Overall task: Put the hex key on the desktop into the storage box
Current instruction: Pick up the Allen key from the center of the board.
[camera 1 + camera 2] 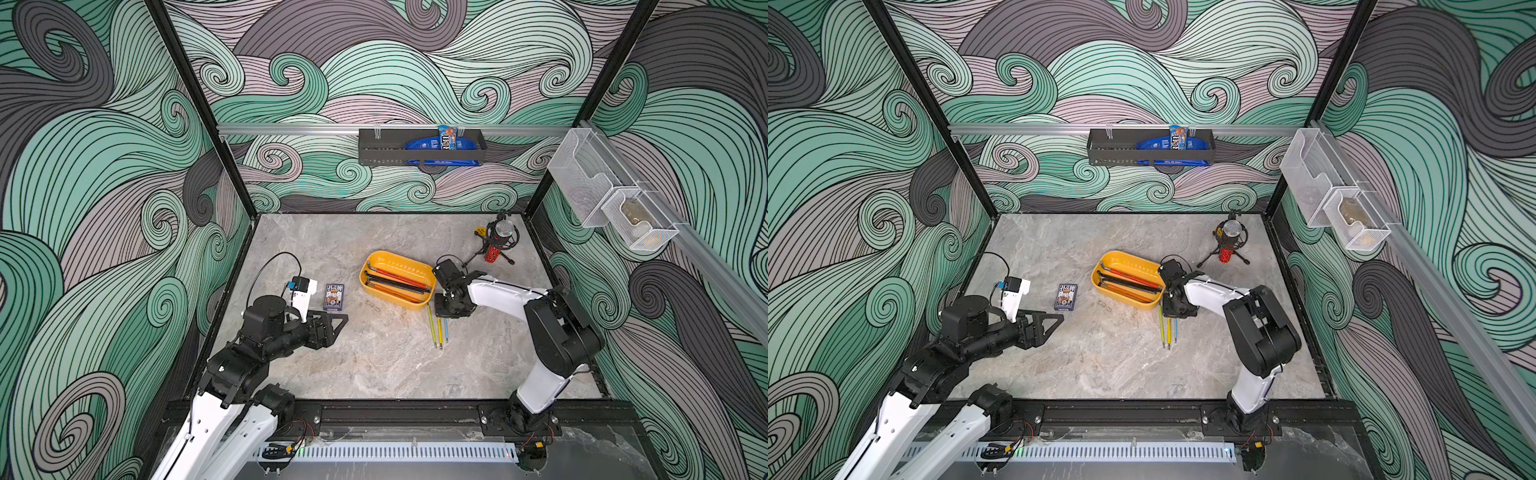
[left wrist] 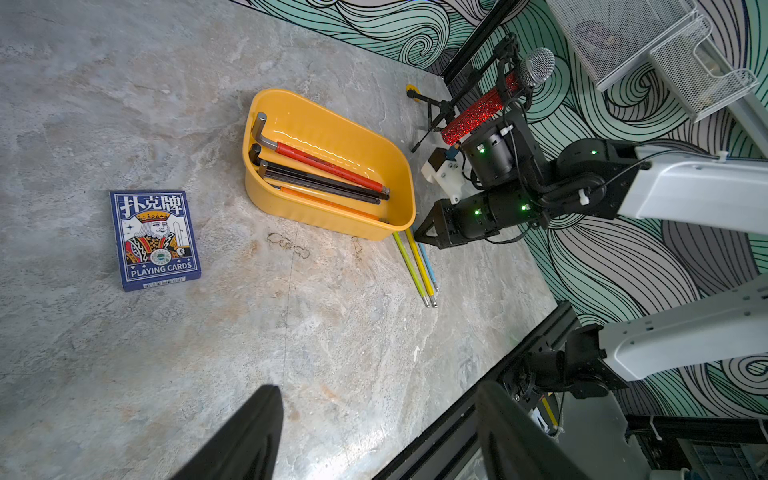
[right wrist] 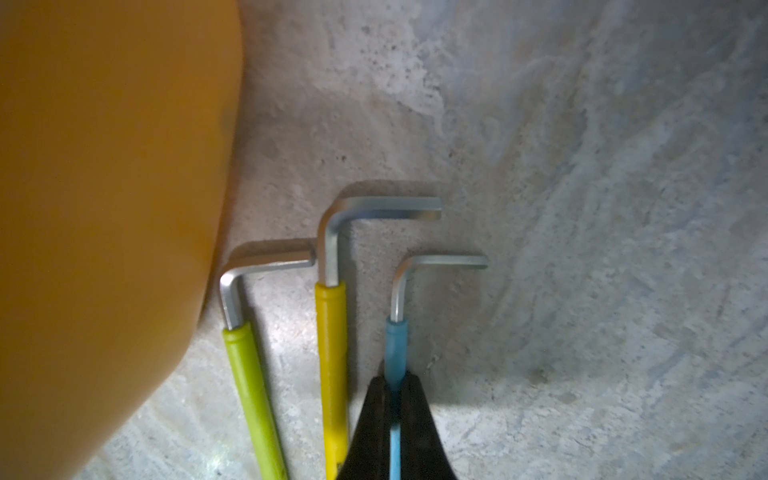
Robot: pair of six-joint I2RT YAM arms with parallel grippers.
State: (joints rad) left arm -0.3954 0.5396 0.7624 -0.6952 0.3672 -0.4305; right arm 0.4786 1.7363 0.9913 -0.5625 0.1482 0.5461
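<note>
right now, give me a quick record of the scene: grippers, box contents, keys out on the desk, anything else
right gripper: shut on blue hex key
left gripper: open, empty, apart from the box
storage box: red hex key, black hex keys, orange hex key inside
desktop beside box: green hex key, yellow hex key, blue one, side by side
other: playing cards, microphone

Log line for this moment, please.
right claw: shut on blue hex key | left claw: open, empty | green key, yellow key: on desktop beside storage box
</note>
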